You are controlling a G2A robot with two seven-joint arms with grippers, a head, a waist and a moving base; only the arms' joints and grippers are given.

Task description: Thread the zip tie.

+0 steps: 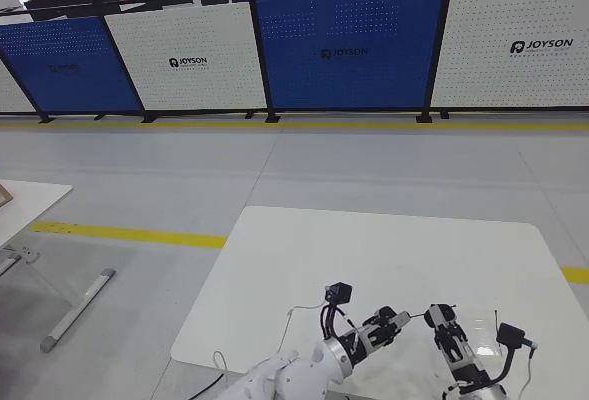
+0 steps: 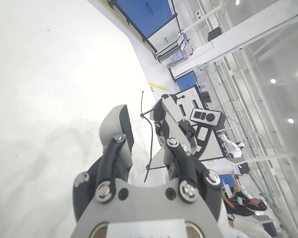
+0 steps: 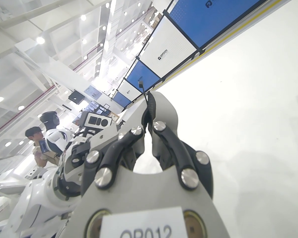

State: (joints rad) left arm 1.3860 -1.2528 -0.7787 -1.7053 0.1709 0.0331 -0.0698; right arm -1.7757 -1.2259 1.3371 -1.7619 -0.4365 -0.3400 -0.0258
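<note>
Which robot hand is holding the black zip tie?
The right gripper: it is pinched shut on the zip tie. The left gripper is open.

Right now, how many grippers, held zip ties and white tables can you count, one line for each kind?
Grippers: 2, the left gripper open and the right gripper shut.
Held zip ties: 1, the black zip tie pinched in the right gripper.
White tables: 2, the robot's table and a side table off to one side.
Total: 5

Logo print on blue & wht wall panels [image 1: 349,52]; cut-off code sticker [image 3: 142,224] on R hand [image 3: 148,111] base
</note>
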